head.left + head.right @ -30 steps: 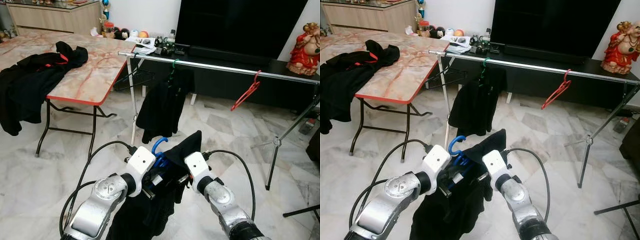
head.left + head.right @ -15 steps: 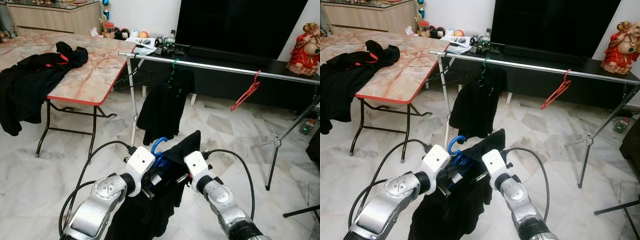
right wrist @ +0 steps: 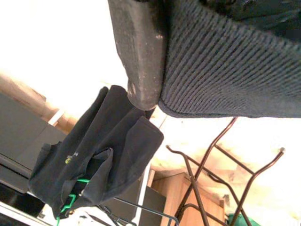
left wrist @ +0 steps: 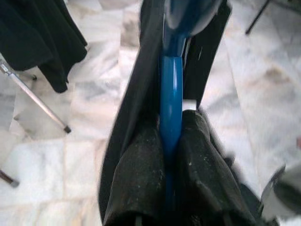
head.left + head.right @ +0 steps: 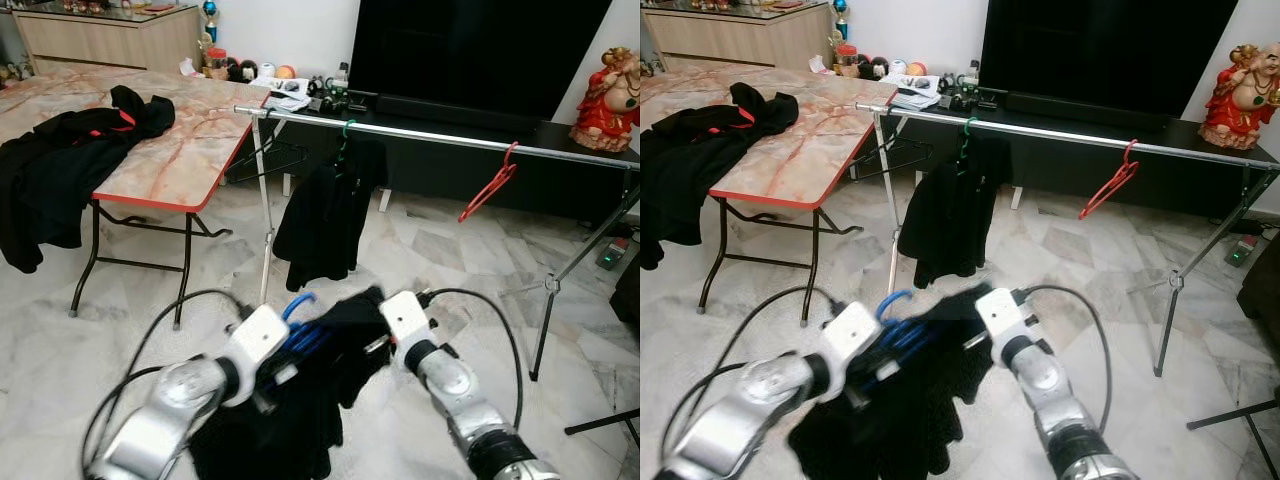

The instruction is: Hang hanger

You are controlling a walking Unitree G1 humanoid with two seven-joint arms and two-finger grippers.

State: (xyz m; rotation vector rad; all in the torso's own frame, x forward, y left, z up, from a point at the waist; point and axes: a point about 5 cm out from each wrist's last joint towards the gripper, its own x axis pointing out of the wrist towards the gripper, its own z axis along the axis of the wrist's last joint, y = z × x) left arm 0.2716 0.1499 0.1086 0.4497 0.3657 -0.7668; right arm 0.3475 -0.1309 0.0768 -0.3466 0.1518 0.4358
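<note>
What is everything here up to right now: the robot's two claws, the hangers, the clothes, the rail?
Left gripper: shut on the blue hanger.
Right gripper: holding the black garment, which drapes from the blue hanger.
Rail: level, on its stand.
Green hanger: hooked on the rail, carrying a dark garment.
Red hanger: hooked on the rail, bare, tilted.
Black clothes: heaped on the table.

bright even daylight | arms motion-blurred | right wrist overexposed
</note>
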